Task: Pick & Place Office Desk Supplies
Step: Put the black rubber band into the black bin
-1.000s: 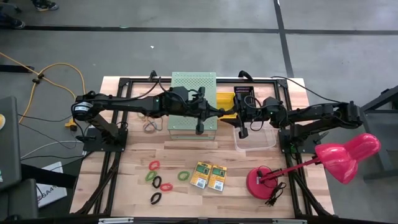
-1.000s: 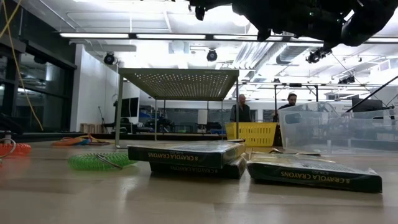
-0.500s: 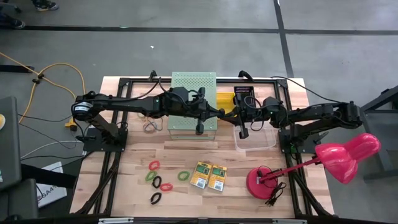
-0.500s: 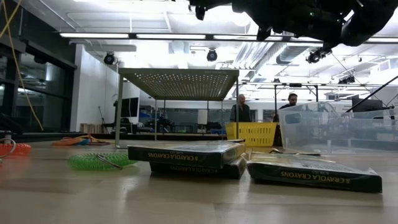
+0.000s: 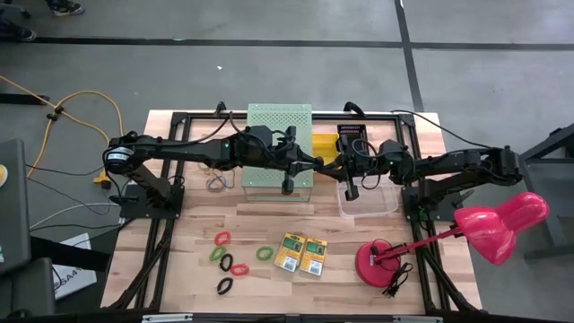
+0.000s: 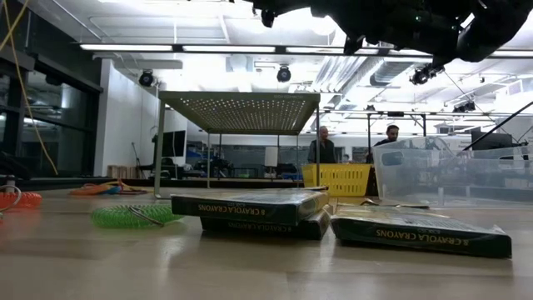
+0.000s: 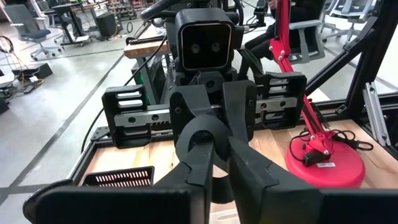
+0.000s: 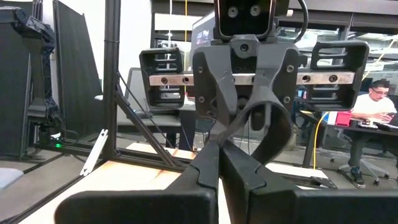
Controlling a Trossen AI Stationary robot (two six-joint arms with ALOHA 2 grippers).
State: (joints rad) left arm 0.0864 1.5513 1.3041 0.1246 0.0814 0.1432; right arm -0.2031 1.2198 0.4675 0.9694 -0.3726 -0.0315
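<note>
Both dark arms reach toward each other above the table's rear centre, grippers nose to nose.

Left gripper: over the edge of the large pale-green perforated box; fingers nearly together on a looped black band.

Right gripper: beside the clear plastic bin; fingers together on the same band.

Two flat yellow-and-green crayon boxes lie side by side on the wooden table near its front. Small elastic band loops, red, green and black, lie scattered just beside them. Pink desk lamp stands at the front right.
</note>
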